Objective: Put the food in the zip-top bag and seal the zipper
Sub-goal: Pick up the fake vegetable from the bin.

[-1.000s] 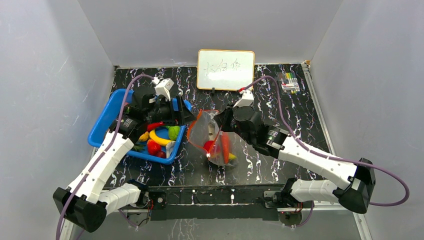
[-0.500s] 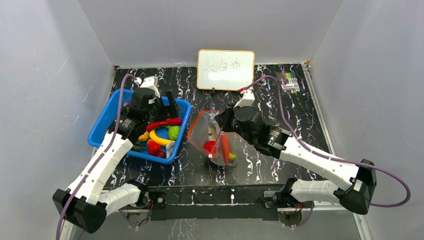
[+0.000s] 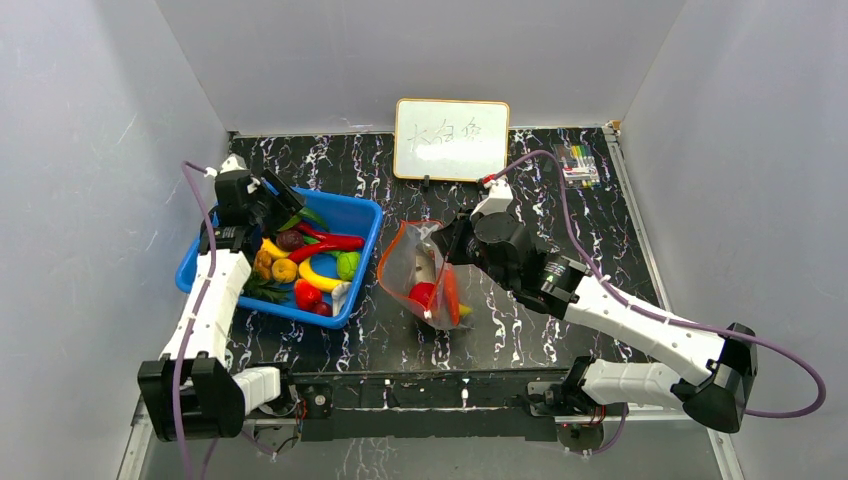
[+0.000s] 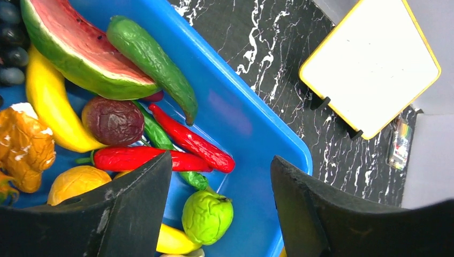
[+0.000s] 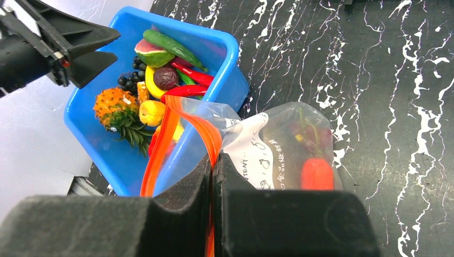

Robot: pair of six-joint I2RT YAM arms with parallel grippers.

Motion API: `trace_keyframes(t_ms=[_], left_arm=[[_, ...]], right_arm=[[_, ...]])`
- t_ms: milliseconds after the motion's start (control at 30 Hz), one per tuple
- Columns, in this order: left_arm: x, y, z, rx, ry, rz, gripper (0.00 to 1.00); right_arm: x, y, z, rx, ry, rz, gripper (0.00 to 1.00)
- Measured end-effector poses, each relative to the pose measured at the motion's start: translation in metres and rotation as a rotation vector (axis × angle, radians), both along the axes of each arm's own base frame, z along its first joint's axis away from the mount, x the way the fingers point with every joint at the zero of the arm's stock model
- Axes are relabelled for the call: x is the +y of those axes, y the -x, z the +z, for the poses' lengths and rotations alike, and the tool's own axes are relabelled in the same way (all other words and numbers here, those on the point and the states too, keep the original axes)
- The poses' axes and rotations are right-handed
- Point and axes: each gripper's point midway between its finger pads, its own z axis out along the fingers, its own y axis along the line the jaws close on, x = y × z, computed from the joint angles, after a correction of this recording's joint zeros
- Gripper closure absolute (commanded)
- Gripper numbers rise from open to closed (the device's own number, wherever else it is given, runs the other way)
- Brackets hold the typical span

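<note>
The task looks partly done. A few pieces of the food already sit inside the zip-top bag (image 3: 412, 272), which rests on the bench (image 3: 560, 200) just beside the blue basket (image 3: 197, 262). A red piece (image 5: 317, 174) and some darker ones show through the clear plastic.

The right tool (image 5: 213, 160) is closed on the bag's mouth. It pinches the zipper (image 5: 170, 134) and holds that edge up, so the mouth gapes toward the basket. The left tool (image 4: 220, 160) hovers over the far left corner of the basket, with its jaws apart and nothing between them.

Most of the food lies in the basket. It includes a watermelon slice (image 4: 75, 53), a cucumber (image 4: 150, 53), a banana (image 4: 48, 107), red chillies (image 4: 190, 140), a green round fruit (image 4: 207, 214), grapes (image 5: 128, 80) and a pineapple (image 5: 110, 107). So the bulk of the loading appears to be left. The zipper is unsealed, and closing it comes last.
</note>
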Motion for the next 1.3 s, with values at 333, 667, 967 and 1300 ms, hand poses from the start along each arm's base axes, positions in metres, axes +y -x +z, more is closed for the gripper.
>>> trace_keyframes(t_ms=[333, 667, 967, 1300], left_arm=[[0.024, -0.026, -0.040, 0.010, 0.146, 0.106, 0.50], [0.014, -0.021, -0.089, 0.015, 0.258, 0.132, 0.54], [0.009, -0.045, -0.110, -0.024, 0.323, 0.128, 0.63], [0.007, -0.056, -0.122, -0.032, 0.349, 0.117, 0.67]], right_arm=[[0.000, 0.000, 0.000, -0.002, 0.001, 0.002, 1.00], [0.000, 0.000, 0.000, -0.003, 0.001, 0.001, 1.00], [0.000, 0.000, 0.000, -0.004, 0.003, 0.000, 1.00], [-0.002, -0.003, 0.007, -0.016, 0.005, -0.014, 1.00]])
